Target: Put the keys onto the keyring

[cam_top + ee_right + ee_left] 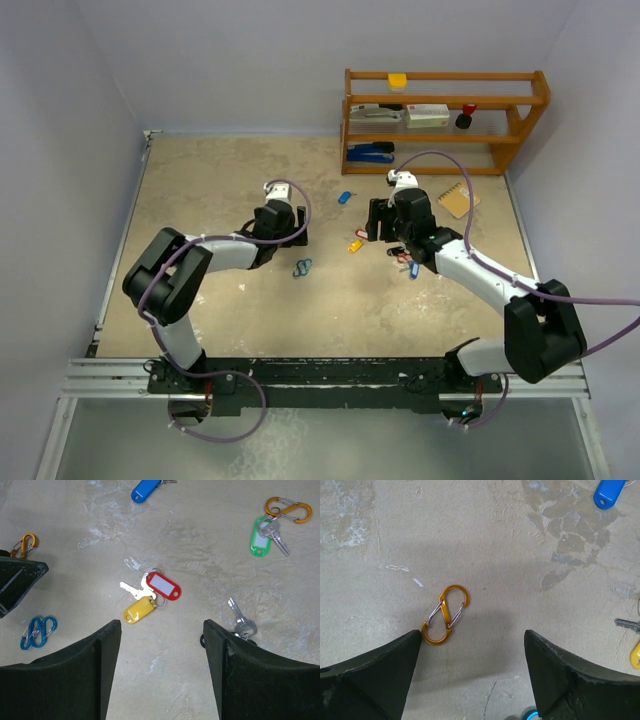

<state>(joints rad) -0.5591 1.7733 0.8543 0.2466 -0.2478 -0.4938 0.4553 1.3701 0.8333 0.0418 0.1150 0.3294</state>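
My left gripper is open just above the table, and an orange figure-eight clip keyring lies by its left fingertip, not held. My right gripper is open too, with bare table between its fingers. Just ahead of it lie a red-tagged key and a yellow-tagged key, side by side. A green-tagged key hangs on a second orange clip. A blue-tagged key lies farther off. A silver key pokes out beside the right finger, its dark tag mostly hidden.
A blue figure-eight clip lies between the two grippers. A wooden shelf with a stapler and small items stands at the back right, and a small notebook lies in front of it. Walls close the table's sides.
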